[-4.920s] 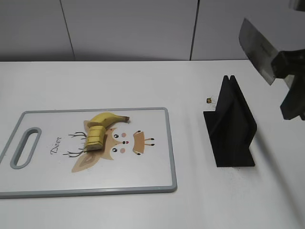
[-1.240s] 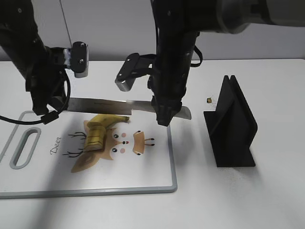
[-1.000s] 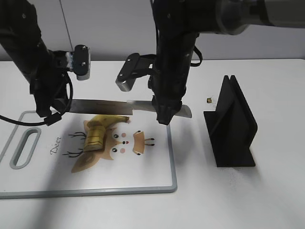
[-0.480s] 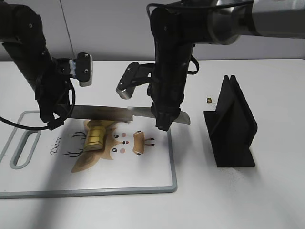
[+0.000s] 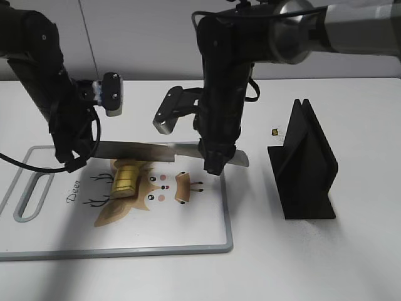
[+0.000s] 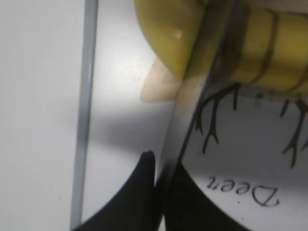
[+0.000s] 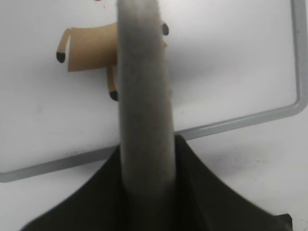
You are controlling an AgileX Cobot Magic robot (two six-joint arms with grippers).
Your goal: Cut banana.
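I see the right gripper [image 5: 213, 164] clamped on the knife [image 5: 156, 150] handle, while the left gripper [image 6: 161, 192] pinches the blade's far end. The blade lies across the banana [image 5: 125, 179], which sits on the cutting board [image 5: 188, 241] printed "Deer". A black knife stand [image 5: 305, 166] stands apart on the white table [image 5: 313, 263], grey wall behind.

Knife [image 5: 166, 150] apparently across banana [image 5: 125, 175]

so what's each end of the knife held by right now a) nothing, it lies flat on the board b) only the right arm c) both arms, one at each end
c: the knife spans between the left gripper at the blade tip and the right gripper at the handle, over the banana.
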